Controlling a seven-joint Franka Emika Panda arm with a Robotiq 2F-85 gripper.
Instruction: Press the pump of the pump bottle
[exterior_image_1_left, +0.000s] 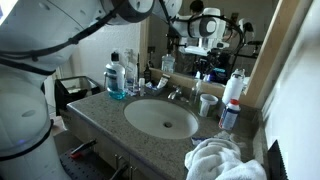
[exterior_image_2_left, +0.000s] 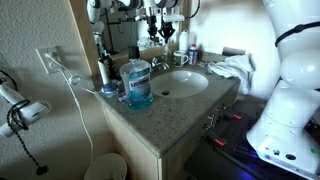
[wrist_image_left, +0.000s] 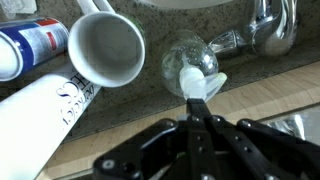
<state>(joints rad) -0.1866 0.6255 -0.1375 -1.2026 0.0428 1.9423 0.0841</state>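
Note:
In the wrist view I look straight down on the pump bottle (wrist_image_left: 190, 58). Its pale translucent body stands upright on the granite counter between a white cup and the faucet. The whitish pump (wrist_image_left: 197, 83) tops it, with its spout towards the right. My gripper (wrist_image_left: 192, 97) is shut, fingers pressed together, and their joined tip touches the top of the pump. In an exterior view the gripper (exterior_image_2_left: 166, 38) hangs down over the back of the counter by the mirror. The bottle itself is small but can be made out there.
A white cup (wrist_image_left: 105, 48) stands beside the pump bottle, with a tall white bottle (wrist_image_left: 50, 100) and a blue, red and white can (wrist_image_left: 30, 45) beyond it. The faucet (wrist_image_left: 270, 25) is on the other side. A wide bottle of blue liquid (exterior_image_1_left: 117, 80), the sink (exterior_image_1_left: 160, 118) and a white towel (exterior_image_1_left: 225, 160) share the counter.

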